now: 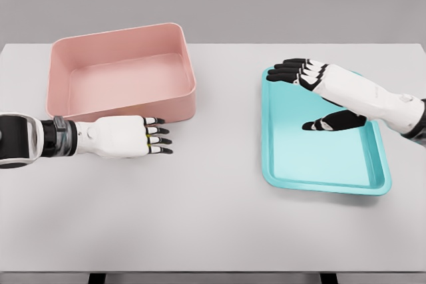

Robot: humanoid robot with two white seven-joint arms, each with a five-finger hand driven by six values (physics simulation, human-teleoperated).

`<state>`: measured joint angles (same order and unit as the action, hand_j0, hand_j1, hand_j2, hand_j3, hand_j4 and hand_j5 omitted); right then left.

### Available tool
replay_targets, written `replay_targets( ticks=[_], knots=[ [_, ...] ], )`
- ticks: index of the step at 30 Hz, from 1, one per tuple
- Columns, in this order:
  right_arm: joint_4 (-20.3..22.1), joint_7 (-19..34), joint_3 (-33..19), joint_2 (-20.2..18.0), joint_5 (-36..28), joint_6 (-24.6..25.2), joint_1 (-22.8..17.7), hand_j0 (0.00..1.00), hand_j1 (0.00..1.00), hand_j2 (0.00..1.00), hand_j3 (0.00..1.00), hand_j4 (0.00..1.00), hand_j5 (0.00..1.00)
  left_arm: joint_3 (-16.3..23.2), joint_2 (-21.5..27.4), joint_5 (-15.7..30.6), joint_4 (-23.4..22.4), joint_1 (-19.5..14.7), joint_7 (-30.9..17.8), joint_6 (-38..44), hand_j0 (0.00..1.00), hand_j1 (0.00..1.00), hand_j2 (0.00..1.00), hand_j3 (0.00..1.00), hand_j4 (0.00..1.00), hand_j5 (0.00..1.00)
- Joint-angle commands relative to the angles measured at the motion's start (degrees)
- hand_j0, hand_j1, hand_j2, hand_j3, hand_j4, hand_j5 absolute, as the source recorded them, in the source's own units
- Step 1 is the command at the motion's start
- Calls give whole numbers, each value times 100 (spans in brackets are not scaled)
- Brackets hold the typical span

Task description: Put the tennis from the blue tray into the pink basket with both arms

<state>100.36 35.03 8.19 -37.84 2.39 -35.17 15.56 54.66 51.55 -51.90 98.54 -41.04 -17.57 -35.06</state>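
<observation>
Over the blue tray (293,164), right hand (326,94) hovers, fingers spread, holding nothing. Left hand (123,136) is curled, palm down, around the tennis ball, just before pink basket (123,71). A sliver of the ball is visible between the left hand's fingers. Step unclear; next move cannot be told.

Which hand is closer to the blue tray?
The right hand: it hovers open over the blue tray. The left hand sits by the pink basket. A bit of the ball shows at its fingers.
</observation>
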Motion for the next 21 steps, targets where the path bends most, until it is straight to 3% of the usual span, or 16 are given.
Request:
replay_targets(
  ticks=[1, 14, 21],
  knots=[
    [1, -3, 77, 48, -28, 17, 0, 100, 100, 100, 100, 100, 100, -8, 4, -14, -19, 0, 8, 6, 100, 100, 100, 100, 100, 100],
    [10, -3, 121, 57, -28, 17, 0, 100, 100, 100, 100, 100, 100, 1, 4, -93, -133, 9, 8, 6, 97, 97, 97, 97, 97, 97],
    [10, -3, 112, 57, -28, 17, 0, 100, 100, 100, 100, 100, 100, -8, 4, -137, -168, 53, 8, 6, 83, 83, 83, 83, 83, 83]
  ],
)
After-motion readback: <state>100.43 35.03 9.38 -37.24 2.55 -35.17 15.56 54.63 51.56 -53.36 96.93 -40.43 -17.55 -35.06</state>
